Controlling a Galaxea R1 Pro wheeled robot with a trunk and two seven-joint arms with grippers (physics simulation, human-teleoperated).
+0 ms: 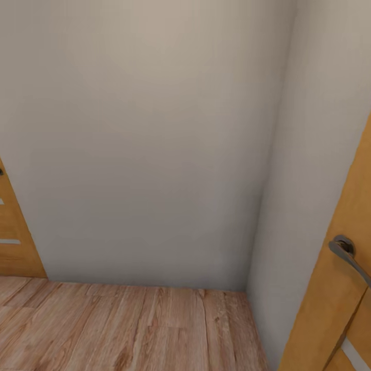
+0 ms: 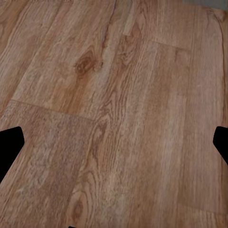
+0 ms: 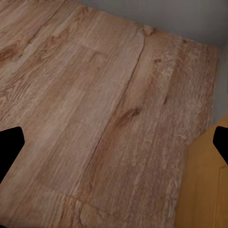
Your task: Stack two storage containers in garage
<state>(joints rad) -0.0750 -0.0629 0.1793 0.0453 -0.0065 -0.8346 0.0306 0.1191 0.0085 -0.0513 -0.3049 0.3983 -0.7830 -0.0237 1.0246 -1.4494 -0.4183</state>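
Robot facing a wall corner (image 1: 257, 154) over wood plank flooring (image 1: 129, 330).
Left gripper (image 2: 114, 142) and right gripper (image 3: 114, 142) are hanging spread wide, gripping nothing; an orange-brown door (image 1: 330, 288) is standing beside the right one.

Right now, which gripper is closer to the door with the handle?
Right. The right gripper hangs over wood floor with the orange door at its side; the left gripper hangs over bare planks.

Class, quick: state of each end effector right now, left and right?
Left end effector: open, holding nothing, over the wood plank floor.
Right end effector: open, holding nothing.
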